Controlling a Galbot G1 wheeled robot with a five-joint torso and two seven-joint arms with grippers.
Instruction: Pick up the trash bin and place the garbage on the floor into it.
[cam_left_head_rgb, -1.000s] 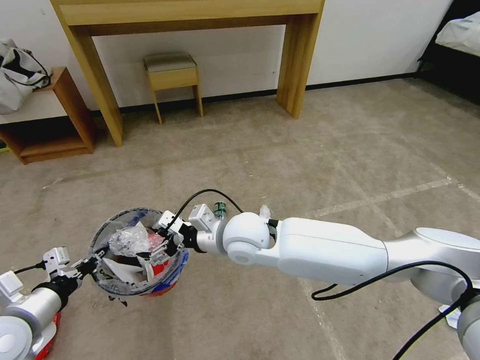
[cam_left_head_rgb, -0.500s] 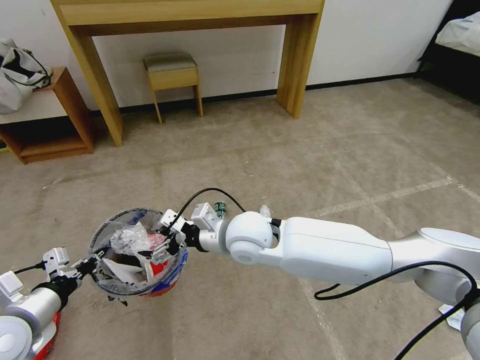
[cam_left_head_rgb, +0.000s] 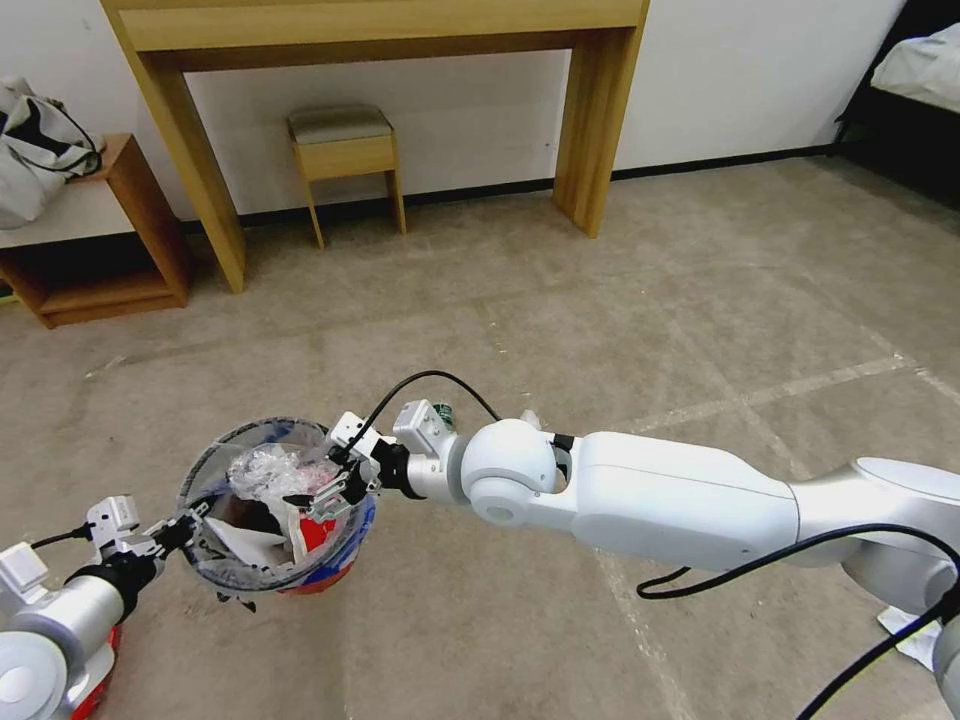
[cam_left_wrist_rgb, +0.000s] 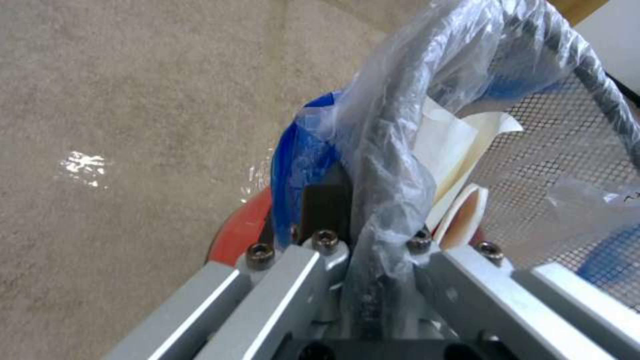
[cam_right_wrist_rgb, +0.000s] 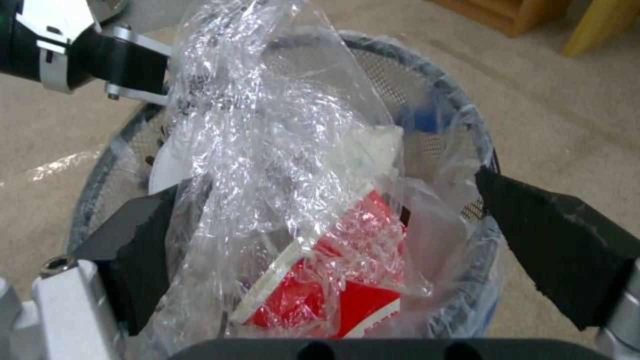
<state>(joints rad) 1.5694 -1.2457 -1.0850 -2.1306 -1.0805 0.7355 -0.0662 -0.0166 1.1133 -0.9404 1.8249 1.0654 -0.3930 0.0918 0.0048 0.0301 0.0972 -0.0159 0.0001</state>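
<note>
1. Holding the bin (cam_left_head_rgb: 275, 505) by its near-left rim, the left gripper (cam_left_head_rgb: 178, 528) has its fingers clamped on the rim and the plastic liner (cam_left_wrist_rgb: 393, 150) draped over it; the left wrist view shows the rim pinched between the two metal fingers.
2. The bin is off the carpet (cam_left_head_rgb: 560, 300) in front of the robot, low and to its left, tilted slightly, with its red base (cam_left_wrist_rgb: 240, 230) showing below the mesh wall.
3. The right arm reaches across from the robot's right, and the right gripper (cam_left_head_rgb: 325, 490) hovers over the bin's mouth at the right side of the rim.
4. Its fingers are spread wide; the right wrist view shows the two black pads (cam_right_wrist_rgb: 140, 250) well apart, one on each side of the bin's opening.
5. Between the pads, crinkled clear plastic (cam_right_wrist_rgb: 267, 150) stands up out of the bin; whether it touches either pad I cannot tell.
6. Under the plastic lies a red wrapper (cam_right_wrist_rgb: 333, 290), and white insoles (cam_left_wrist_rgb: 453, 150) lean against the inner wall near the left gripper.
7. A small green-labelled bottle (cam_left_head_rgb: 443, 413) lies on the carpet just behind the right wrist.
8. A wooden desk (cam_left_head_rgb: 380, 40) and stool (cam_left_head_rgb: 345, 145) stand by the far wall, well apart from the bin.
</note>
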